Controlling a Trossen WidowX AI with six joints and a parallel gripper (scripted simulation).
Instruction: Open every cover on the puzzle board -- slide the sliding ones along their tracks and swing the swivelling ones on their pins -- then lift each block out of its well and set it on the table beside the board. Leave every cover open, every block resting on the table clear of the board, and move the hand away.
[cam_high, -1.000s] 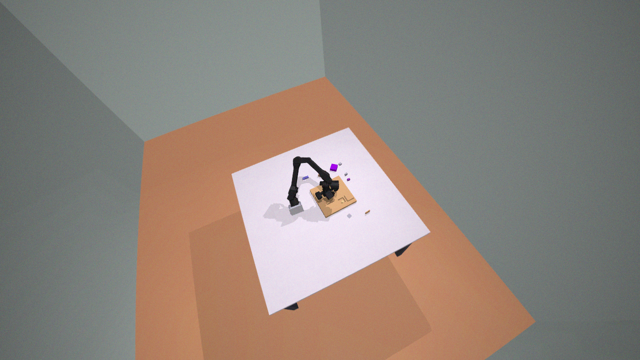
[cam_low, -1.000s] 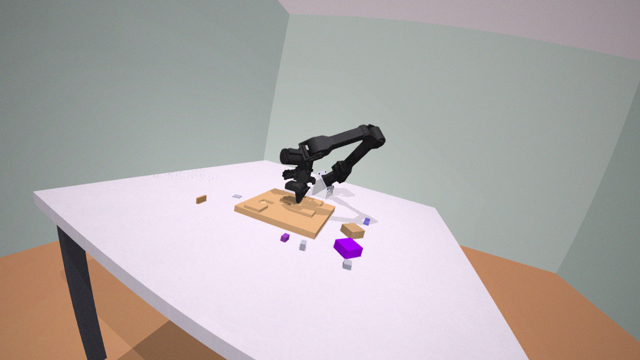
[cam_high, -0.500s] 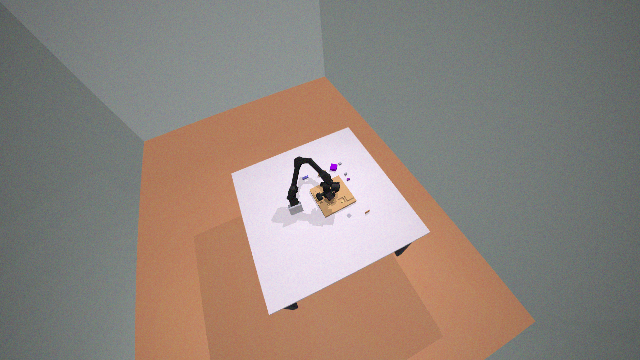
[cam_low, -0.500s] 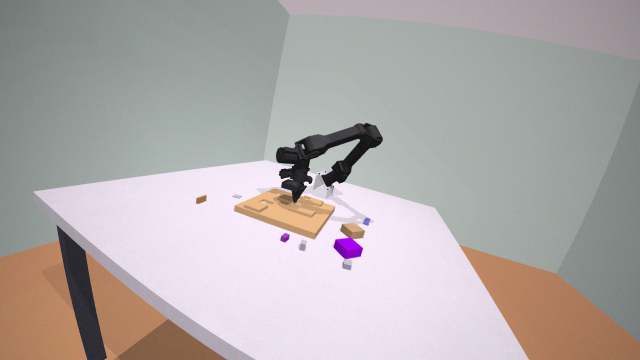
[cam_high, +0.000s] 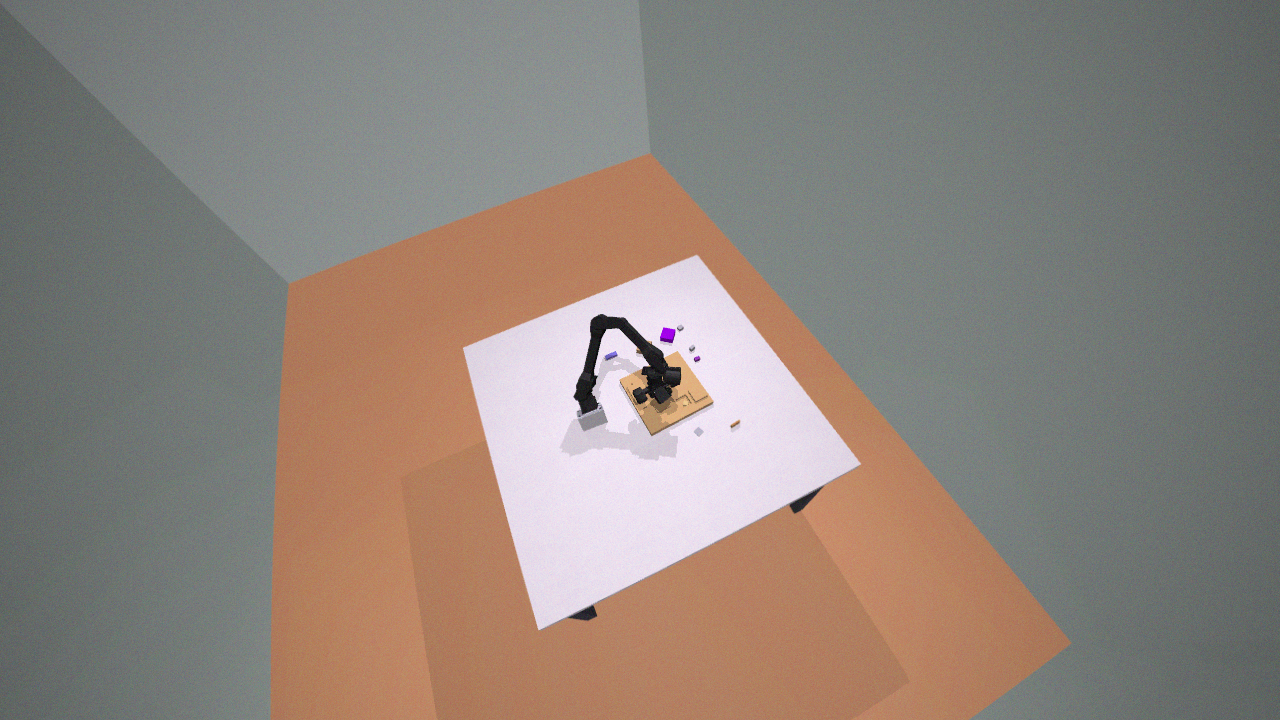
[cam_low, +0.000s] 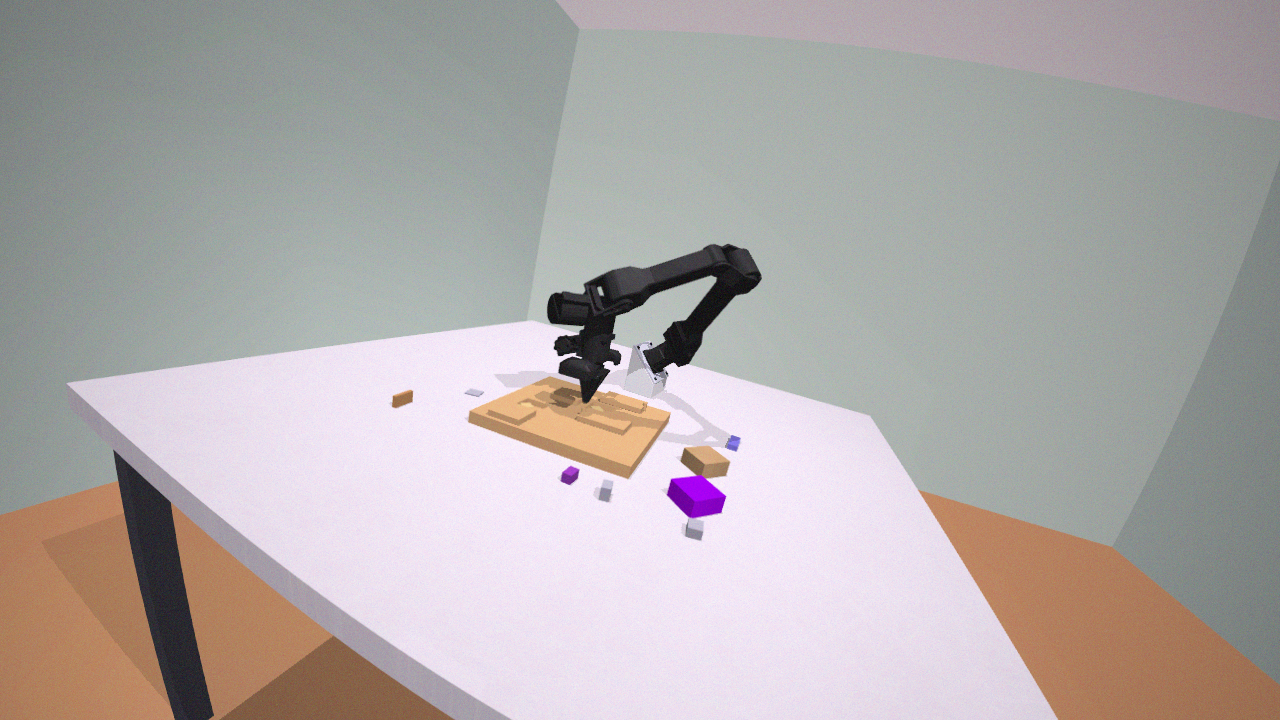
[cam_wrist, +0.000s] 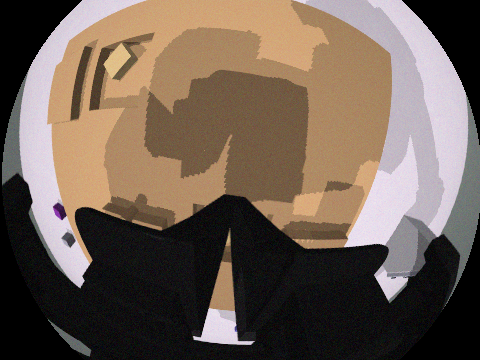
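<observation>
The tan puzzle board lies on the white table. My gripper is shut and empty, pointing down over the board's middle; contact is unclear. A raised tan cover lies near one board edge. Beside it, a pale tilted block shows at a recess. Another long raised tan cover lies beyond the fingertips, partly hidden by them in the wrist view. More raised parts lie towards the arm base. Shadow and the fingers hide details of covers and wells.
Around the board lie a large purple block, a brown block, a blue piece, a small purple block, two grey blocks, a flat grey piece and a brown piece.
</observation>
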